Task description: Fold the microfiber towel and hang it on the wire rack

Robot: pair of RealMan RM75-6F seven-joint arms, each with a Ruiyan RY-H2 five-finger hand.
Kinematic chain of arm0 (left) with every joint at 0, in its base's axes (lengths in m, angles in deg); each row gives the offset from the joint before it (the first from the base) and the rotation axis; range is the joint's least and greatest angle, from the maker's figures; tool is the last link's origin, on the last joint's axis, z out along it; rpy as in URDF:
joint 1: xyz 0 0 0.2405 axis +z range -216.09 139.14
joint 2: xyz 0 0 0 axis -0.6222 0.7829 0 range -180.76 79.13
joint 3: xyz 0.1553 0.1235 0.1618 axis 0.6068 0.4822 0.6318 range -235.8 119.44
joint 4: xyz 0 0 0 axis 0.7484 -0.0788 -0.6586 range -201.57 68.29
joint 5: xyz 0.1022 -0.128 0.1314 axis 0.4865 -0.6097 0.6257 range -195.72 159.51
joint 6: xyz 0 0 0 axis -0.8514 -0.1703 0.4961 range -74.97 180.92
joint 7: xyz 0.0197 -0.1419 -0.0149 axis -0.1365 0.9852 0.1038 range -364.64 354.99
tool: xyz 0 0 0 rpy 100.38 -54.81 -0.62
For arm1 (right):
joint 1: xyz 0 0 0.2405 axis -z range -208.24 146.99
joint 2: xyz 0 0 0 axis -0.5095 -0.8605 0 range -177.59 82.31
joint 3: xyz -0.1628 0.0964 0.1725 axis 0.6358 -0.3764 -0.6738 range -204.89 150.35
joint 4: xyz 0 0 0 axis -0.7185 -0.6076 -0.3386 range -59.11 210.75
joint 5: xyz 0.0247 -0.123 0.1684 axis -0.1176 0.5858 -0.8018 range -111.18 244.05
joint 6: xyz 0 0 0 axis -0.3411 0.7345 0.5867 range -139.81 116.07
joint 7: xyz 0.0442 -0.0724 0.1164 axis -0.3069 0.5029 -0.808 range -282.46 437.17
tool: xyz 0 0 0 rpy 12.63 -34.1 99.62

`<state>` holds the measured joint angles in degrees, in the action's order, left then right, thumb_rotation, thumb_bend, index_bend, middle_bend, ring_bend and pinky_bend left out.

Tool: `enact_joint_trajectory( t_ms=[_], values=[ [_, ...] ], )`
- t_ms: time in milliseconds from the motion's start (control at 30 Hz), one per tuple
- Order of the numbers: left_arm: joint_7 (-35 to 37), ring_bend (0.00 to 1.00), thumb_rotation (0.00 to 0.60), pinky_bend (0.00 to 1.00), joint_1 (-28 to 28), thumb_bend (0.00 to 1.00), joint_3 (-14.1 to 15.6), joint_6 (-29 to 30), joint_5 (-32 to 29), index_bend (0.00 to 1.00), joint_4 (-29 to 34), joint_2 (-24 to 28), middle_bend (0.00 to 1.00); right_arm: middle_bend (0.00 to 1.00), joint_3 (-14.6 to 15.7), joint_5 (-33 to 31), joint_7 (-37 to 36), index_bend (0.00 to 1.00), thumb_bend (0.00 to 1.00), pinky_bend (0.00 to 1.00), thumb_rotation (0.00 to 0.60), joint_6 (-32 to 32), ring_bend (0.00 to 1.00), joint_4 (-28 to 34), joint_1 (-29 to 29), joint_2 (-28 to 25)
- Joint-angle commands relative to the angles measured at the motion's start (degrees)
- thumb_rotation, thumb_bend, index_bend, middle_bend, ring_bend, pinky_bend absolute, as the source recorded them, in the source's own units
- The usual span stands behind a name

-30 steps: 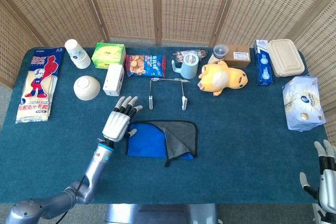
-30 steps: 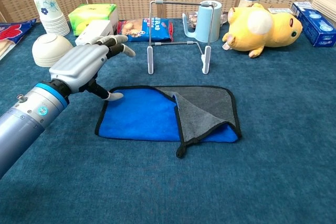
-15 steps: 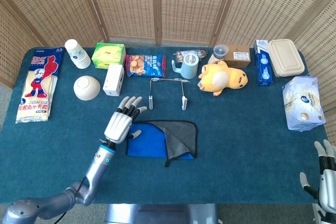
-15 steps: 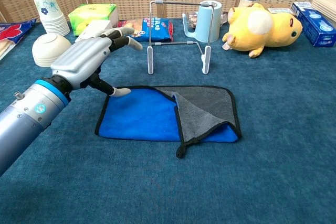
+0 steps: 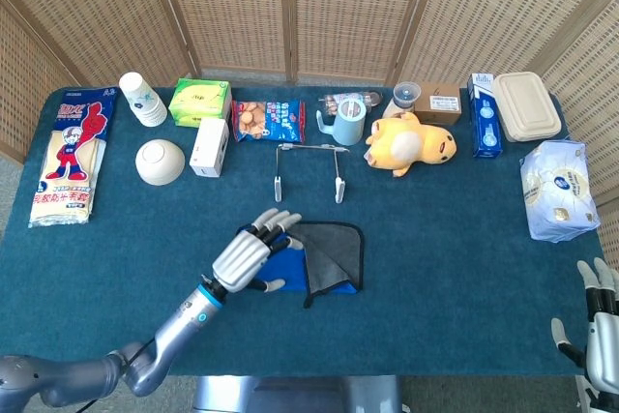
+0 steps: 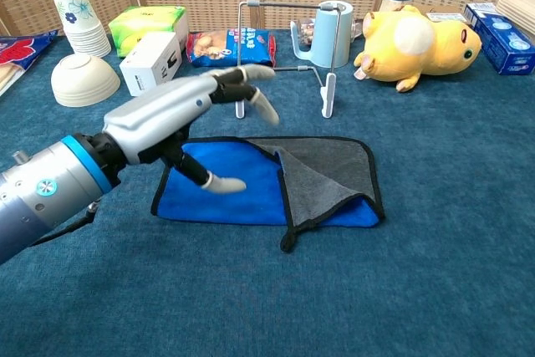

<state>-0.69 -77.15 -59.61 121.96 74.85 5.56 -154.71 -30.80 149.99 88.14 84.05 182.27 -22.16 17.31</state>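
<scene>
While its fingers are spread and hold nothing, the left hand (image 6: 180, 110) hovers over the blue half of the microfiber towel (image 6: 251, 186), apparently to reach the grey flap for another fold. That towel lies flat on the worktop (image 6: 418, 290), partly folded. Just behind it the wire rack (image 6: 284, 56) stands upright and bare. The right hand (image 5: 602, 321) waits open at the near right edge.

Woven rattan folding screens (image 5: 338, 7) with wooden frames behind, bench (image 5: 455, 268) covered in dark teal cloth, even bright light, soft shadows
</scene>
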Motion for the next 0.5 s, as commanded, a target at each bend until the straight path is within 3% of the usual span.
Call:
enact_joint_trajectory(
  t_ms=[33,267,500],
  values=[
    [-2.1,0.0,0.6,0.0,-0.9,0.24,1.3,-1.8,1.2,0.32,3.0,1.6,0.05,0.02,0.0,0.0,-0.3,0.04,0.31,0.0,0.6,0.1,0.0,-0.1,0.1,0.0],
    [-5.6,0.0,0.6,0.0,0.5,0.24,1.1,-0.2,0.7,0.31,6.3,4.0,0.06,0.04,0.4,1.7,0.6,0.07,0.31,0.0,0.6,-1.6,0.0,-0.5,-1.1,-0.9],
    [-9.6,0.0,0.6,0.0,4.5,0.24,2.9,3.3,0.0,0.3,12.3,10.9,0.07,0.07,0.4,4.4,0.8,0.15,0.32,0.0,0.6,-8.3,0.0,-0.7,-5.9,-2.0]
  ],
)
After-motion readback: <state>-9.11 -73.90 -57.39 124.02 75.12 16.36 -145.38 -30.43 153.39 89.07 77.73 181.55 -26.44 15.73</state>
